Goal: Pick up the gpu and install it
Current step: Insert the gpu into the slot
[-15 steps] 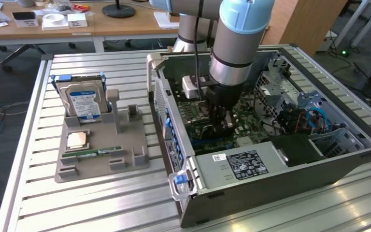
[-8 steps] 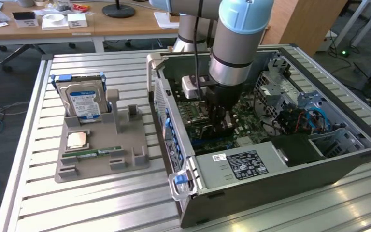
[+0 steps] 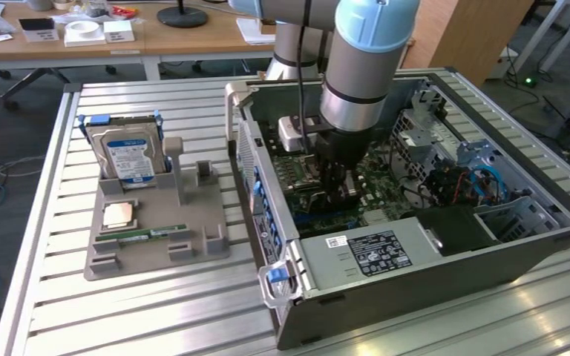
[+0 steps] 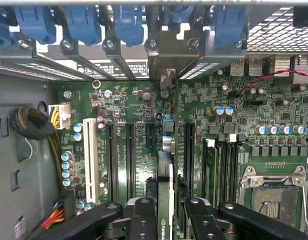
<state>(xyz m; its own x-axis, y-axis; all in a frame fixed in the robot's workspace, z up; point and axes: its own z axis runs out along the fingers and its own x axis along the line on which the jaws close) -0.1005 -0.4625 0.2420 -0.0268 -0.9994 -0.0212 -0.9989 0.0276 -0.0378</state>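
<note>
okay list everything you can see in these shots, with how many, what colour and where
computer case: one, grey-black, lying open on the slatted table
motherboard: one, green, inside the case
gpu: one, thin card seen edge-on, dark, held upright between the fingers over the motherboard's slots
expansion slots: several black, one white, on the motherboard
CPU socket: one, silver, open, on the motherboard
power supply: one, grey with a black label, at the case's near end
parts holder: one, grey, beside the case on the exterior view's left
hard drive: one, silver, blue label, upright in the holder
memory stick: one, green, in the holder
desks: wooden, behind
gripper: one, black, shut on the gpu
arm: one, grey and blue
</note>
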